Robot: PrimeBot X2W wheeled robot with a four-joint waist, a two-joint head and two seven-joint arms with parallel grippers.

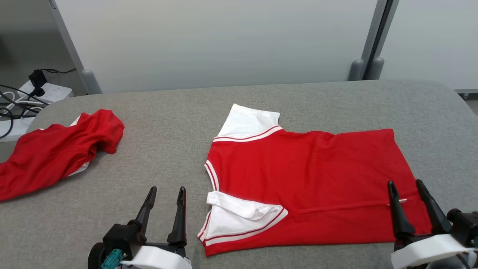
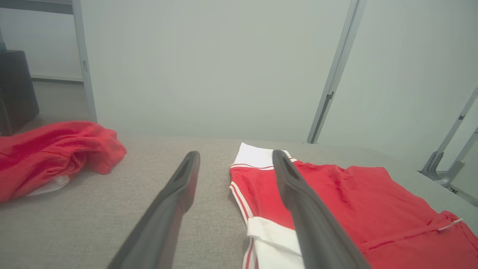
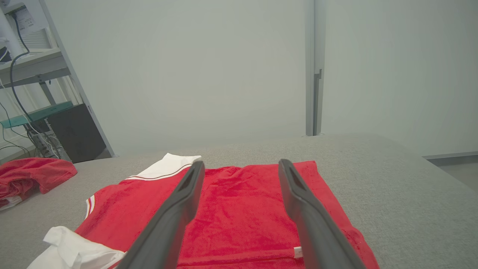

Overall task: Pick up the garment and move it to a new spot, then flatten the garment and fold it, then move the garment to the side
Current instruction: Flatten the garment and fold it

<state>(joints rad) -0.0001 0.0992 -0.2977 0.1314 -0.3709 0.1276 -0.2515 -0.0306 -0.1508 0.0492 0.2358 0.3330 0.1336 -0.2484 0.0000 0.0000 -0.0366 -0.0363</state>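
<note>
We are seeing the red short-sleeved shirt with white, red-striped sleeves (image 1: pixel 306 175) lying partly folded in the middle of the grey fabric-covered table (image 1: pixel 168 112), its neck end pointing toward the table's left end. Our left gripper (image 1: pixel 167 190) is hovering at the table's near edge, fingers spread wide, gripping nothing. Our right gripper (image 1: pixel 405 183) is hovering there too, equally wide and empty. A crumpled red garment (image 1: pixel 56 149) is lying at the table's left end.

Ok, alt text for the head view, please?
A red shirt with white sleeves lies partly folded on a grey table, the open left hand beside its near sleeve, the open right hand over its hem. A crumpled red garment lies at far left.
</note>
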